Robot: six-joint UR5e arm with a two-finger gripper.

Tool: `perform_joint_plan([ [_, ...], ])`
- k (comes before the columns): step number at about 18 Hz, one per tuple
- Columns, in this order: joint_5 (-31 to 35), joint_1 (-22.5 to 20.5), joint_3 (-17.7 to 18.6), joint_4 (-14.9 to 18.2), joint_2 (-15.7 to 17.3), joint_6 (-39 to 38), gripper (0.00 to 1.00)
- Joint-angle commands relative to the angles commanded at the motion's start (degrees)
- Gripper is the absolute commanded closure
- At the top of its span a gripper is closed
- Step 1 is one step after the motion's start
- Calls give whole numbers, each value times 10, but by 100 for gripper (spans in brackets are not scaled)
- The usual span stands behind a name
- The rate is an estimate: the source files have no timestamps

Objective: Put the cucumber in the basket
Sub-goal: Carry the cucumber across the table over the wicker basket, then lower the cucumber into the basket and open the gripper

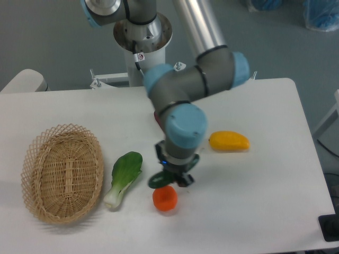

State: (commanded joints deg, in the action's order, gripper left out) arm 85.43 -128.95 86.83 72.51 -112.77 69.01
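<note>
A dark green cucumber [157, 181] hangs under my gripper [172, 177], which is shut on it; both its ends show past the fingers. It is held above the table just over an orange fruit [164, 198], right of the bok choy [123, 177]. The oval tan wicker basket [36, 160] lies at the table's left side, well to the left of the gripper, with nothing in it.
A yellow fruit [229, 141] lies right of the arm. A dark purple eggplant [158, 117] is mostly hidden behind the arm's wrist. The robot base [142, 45] stands at the table's back edge.
</note>
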Motion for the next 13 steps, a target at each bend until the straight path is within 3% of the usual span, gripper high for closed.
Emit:
perform_joint_plan([
  [3, -3, 52, 12, 1, 15, -43, 82],
  [7, -7, 107, 12, -1, 1, -97, 82],
  [10, -11, 131, 33, -4, -7, -118, 82],
  [13, -14, 145, 27, -11, -26, -183, 82],
])
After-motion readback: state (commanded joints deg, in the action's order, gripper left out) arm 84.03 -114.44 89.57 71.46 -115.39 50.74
